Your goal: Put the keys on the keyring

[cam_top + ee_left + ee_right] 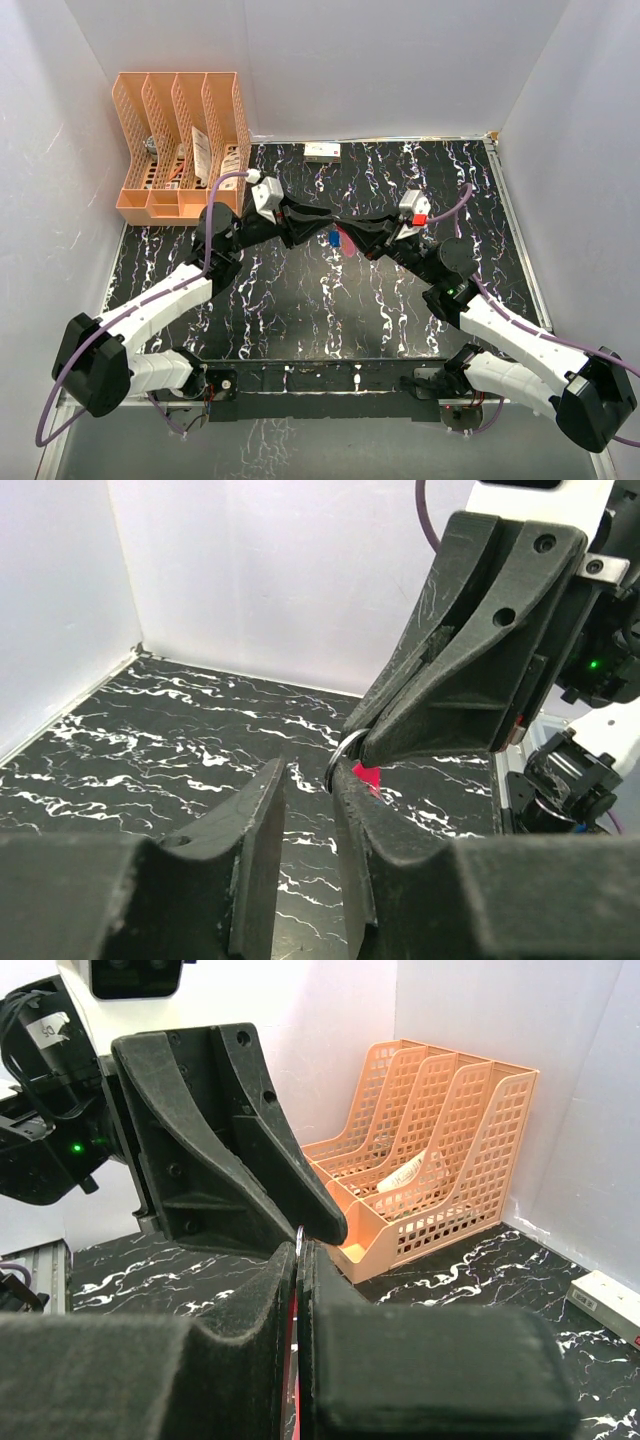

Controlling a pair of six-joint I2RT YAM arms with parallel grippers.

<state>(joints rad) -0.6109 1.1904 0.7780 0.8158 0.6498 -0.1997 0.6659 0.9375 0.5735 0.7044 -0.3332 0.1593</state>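
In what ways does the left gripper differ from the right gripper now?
The left gripper has parted jaws with a gap between; the right gripper is shut. The right gripper pinches the keyring by its metal ring; the left gripper shows the ring's edge in its gap. Both are black, tips nearly meeting.

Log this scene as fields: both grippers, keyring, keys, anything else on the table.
keyring: held above the table, red strap below the ring
right gripper: fingers shut on the keyring
left gripper: fingers apart, tips beside the ring
blue key: between the grippers; whether threaded, cannot tell
silvery key: not visible
file rack: orange, back left corner
white box: by the back wall
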